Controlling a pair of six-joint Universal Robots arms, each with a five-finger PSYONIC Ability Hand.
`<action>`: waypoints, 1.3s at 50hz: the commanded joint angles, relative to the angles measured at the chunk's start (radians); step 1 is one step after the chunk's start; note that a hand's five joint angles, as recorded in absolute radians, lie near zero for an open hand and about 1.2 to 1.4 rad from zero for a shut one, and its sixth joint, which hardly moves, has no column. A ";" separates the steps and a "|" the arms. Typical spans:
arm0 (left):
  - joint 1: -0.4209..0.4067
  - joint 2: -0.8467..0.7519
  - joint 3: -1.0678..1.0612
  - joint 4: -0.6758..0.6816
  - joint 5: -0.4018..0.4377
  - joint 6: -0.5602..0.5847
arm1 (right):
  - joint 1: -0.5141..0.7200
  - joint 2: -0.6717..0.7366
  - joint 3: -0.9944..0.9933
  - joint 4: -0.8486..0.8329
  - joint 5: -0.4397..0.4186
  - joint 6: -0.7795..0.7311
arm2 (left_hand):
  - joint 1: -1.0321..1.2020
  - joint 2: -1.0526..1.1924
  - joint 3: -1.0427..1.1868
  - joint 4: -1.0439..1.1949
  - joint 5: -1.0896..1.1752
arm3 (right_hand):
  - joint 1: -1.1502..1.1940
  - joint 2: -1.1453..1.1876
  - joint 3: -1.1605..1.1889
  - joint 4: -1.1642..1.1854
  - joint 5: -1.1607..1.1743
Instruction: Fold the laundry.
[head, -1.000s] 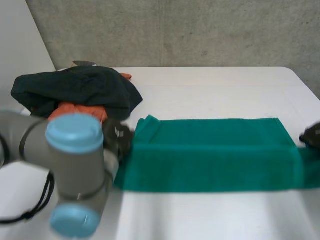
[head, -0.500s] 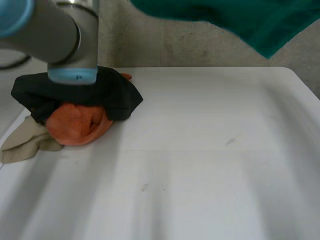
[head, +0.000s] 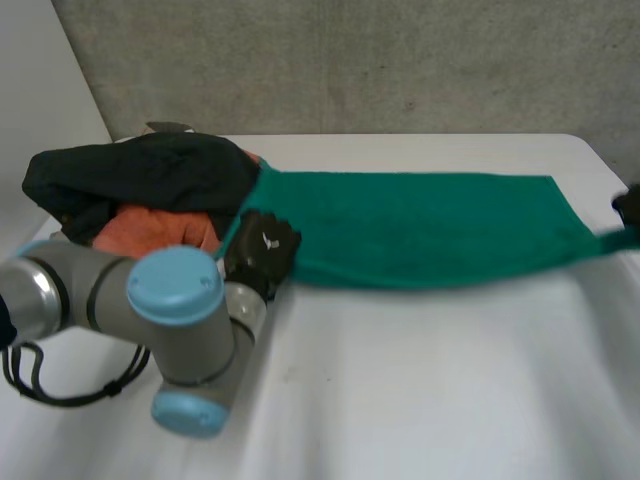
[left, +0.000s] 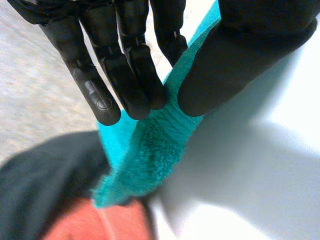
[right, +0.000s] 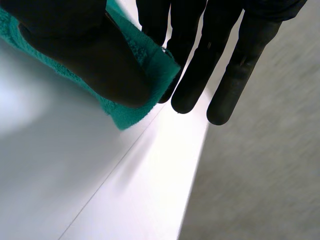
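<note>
Towel, green terry, one piece; stretched lengthwise over the far half of the white worktop, running from 9 o'clock to 3 o'clock in the head view; left hand: straight fingers and thumb pinching the towel's 9 o'clock end at its edge; right hand: thumb and fingers pinching the 3 o'clock corner, near the worktop's side edge; clothes pile at 10 o'clock, just beside the left hand: dark garment on top; orange garment beneath.
</note>
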 joint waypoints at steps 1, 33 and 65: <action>-0.050 0.144 -0.180 -0.044 -0.091 0.007 | -0.112 -0.063 0.145 0.228 -0.045 -0.232 | 0.240 0.196 0.202 0.194 0.206 | 0.222 0.209 0.197 0.196 0.192; -0.038 -0.137 0.433 -0.386 -0.144 -0.079 | 0.000 0.016 0.021 0.009 -0.057 -0.268 | 0.240 0.196 0.202 0.194 0.206 | 0.222 0.209 0.197 0.196 0.192; -0.032 -0.301 0.656 -0.076 -0.078 0.125 | 0.136 0.172 -0.079 -0.283 0.124 -0.051 | -0.982 -1.026 -1.020 -1.028 -1.016 | -1.000 -1.013 -1.024 -1.026 -1.030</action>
